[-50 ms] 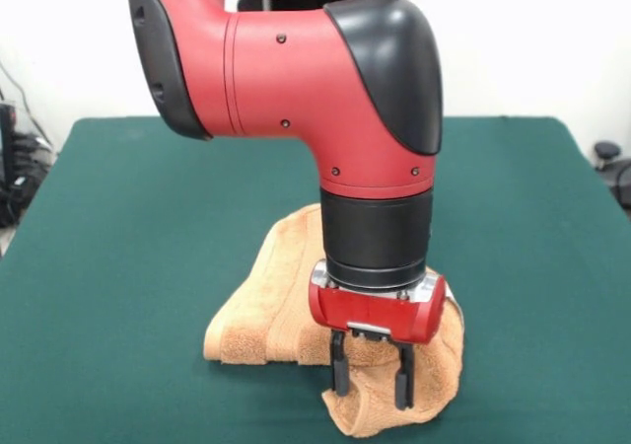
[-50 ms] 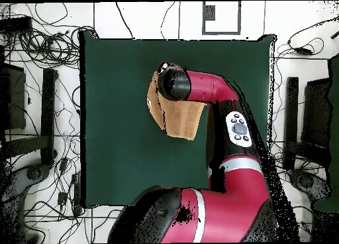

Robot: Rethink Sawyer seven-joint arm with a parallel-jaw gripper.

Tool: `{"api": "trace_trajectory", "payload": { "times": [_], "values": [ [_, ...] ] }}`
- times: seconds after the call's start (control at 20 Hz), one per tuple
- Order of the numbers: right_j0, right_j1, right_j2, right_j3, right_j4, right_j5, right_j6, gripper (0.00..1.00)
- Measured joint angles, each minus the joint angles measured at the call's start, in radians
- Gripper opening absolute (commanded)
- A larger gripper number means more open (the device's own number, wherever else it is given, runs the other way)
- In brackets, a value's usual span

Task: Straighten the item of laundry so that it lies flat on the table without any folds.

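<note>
The red and black arm (image 1: 325, 89) bends at the elbow and points its wrist straight down over the towel (image 1: 276, 306). The gripper (image 1: 372, 383) hangs just above a folded corner of the towel, at about 5 o'clock of the cloth in the front view. Its two black fingers (image 1: 340, 365) stand apart, so the pincer is released and grasps nothing. The towel lies crumpled and folded on the green table (image 1: 118, 227), near the middle of it. In the overhead view, the wrist covers the towel's 11 o'clock part.
</note>
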Motion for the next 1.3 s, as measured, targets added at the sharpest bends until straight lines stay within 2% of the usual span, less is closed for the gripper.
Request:
{"api": "trace_trajectory", "payload": {
  "times": [1.3],
  "values": [
    [0.0, 0.001, 0.0, 0.024, 0.001, -0.001, 0.0, 1.0]
  ]
}}
